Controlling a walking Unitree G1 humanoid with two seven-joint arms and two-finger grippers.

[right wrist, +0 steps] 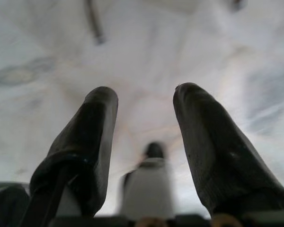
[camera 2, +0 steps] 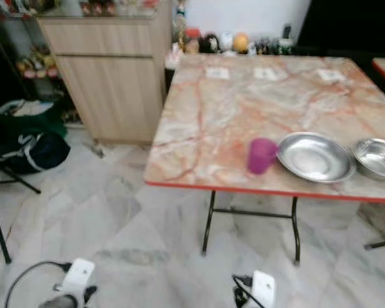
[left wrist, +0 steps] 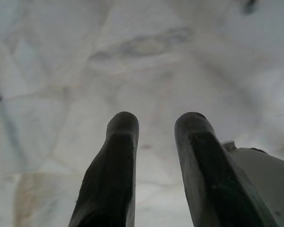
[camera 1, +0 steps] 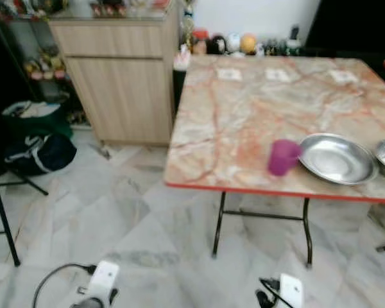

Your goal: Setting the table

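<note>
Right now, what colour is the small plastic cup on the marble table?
Purple small plastic cup; clearest in the right eye view.

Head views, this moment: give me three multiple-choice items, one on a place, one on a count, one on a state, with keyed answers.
1. Where is the purple cup?
A. on the floor
B. on the table's near edge, beside the steel plate
C. on the cabinet

2. How many steel dishes are on the table?
A. two
B. four
C. none

3. How are the left gripper fingers?
A. shut on the cup
B. shut on a plate
C. open, holding nothing

Answers: 1 B, cup stands left of the plate; 2 A, plate plus steel bowl; 3 C, floor shows between them.
</note>
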